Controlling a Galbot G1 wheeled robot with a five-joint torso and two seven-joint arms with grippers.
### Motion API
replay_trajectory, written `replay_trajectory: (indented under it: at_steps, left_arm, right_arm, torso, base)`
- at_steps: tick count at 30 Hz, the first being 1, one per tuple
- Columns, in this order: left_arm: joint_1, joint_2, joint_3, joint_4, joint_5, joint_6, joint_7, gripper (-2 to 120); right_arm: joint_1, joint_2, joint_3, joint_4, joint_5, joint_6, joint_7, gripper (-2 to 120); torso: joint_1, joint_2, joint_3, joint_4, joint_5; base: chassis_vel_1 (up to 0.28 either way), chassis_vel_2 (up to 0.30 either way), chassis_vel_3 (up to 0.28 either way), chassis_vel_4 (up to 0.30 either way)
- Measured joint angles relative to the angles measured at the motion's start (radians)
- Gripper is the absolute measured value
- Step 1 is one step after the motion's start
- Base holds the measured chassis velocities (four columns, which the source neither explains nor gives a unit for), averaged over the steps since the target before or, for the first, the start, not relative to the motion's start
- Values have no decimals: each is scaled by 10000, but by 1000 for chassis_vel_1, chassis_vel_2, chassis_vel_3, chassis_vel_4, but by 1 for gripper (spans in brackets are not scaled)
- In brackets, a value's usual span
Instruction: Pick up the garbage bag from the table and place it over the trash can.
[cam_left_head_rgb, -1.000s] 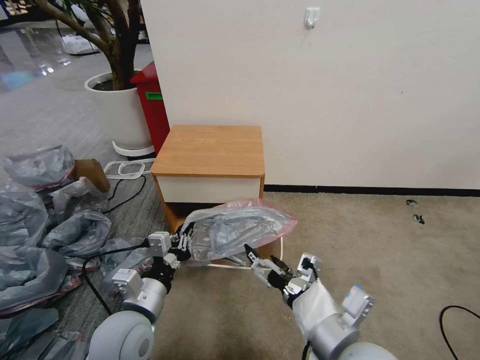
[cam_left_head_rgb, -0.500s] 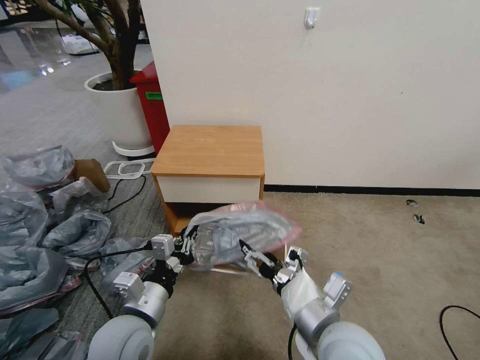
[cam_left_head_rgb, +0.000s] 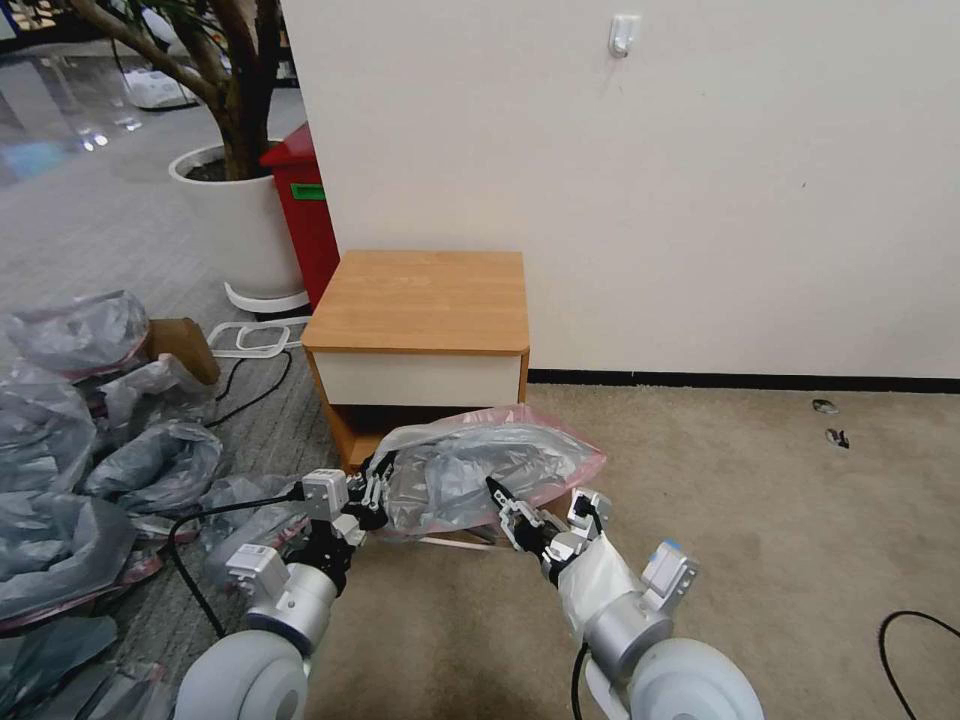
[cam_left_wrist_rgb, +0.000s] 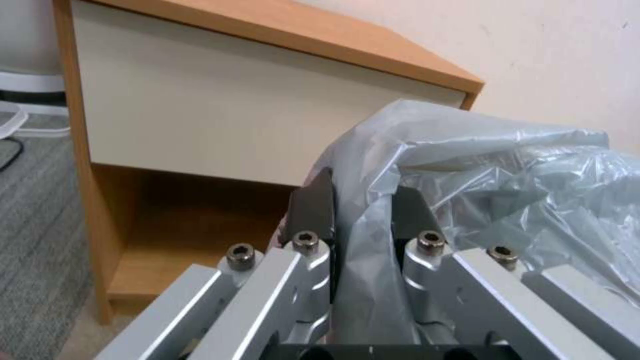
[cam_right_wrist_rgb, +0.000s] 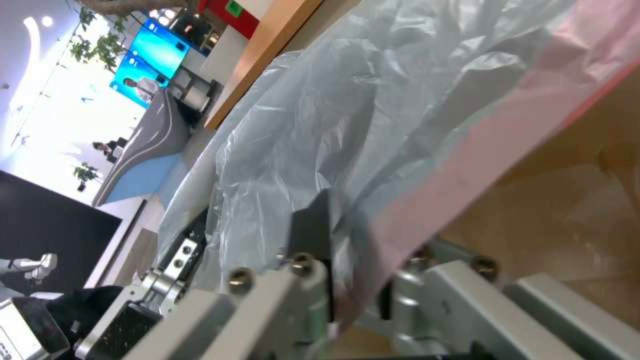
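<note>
**Garbage bag held between both pincers, in front of the table**

At far left, a heap of bulky grey plastic bags is seen on the floor. Behind it, a white planter and a red bin are placed against the wall.

The left pincer is positioned low, in front of the table's lower shelf. In the left wrist view, its fingers are seen clenched on a gathered fold of the garbage bag.

The bag is held off the floor, spread between the two pincers, just in front of the table. Its pink band runs along the upper and right edges. The tabletop carries nothing.

The right pincer is placed at the bag's lower edge, right of the left pincer. In the right wrist view, its fingers are seen closed on the pink band.

A pale rim is partly visible beneath the bag; whether it belongs to the trash can cannot be told.
</note>
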Motion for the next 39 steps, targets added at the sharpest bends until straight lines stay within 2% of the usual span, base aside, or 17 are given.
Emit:
replay_trajectory:
  at_steps: [4, 14, 19, 32, 39]
  left_arm:
    - [-30, -19, -11, 27, -18, 11, -10, 9]
    - [-83, -106, -85, 89, -140, 119, -187, 9]
    - [-283, -188, -308, 81, -873, 428, -643, 9]
    - [-574, -347, -433, 28, -1721, 866, -1349, 9]
    - [-636, -390, -718, -344, -3267, 1385, -1809, 9]
  right_arm:
    - [-25, 27, -18, -9, -132, 29, -74, 0]
    - [-165, 63, -120, 58, -358, 156, -226, 0]
    - [-657, -7, -208, 352, -723, 359, -501, 0]
    - [-1435, -52, -501, 653, -1528, 732, -977, 0]
    - [-1696, -70, -299, 399, -1980, 1182, -1473, 0]
  torso:
    - [0, -1, 0, 0, 0]
    - [1, -1, 0, 1, 0]
    - [0, -1, 0, 0, 0]
    - [1, -1, -1, 0, 0]
    - [0, 0, 0, -1, 0]
  base:
    - [0, 0, 0, 0]
    - [0, 0, 0, 0]
    - [0, 0, 0, 0]
    - [0, 0, 0, 0]
    - [0, 0, 0, 0]
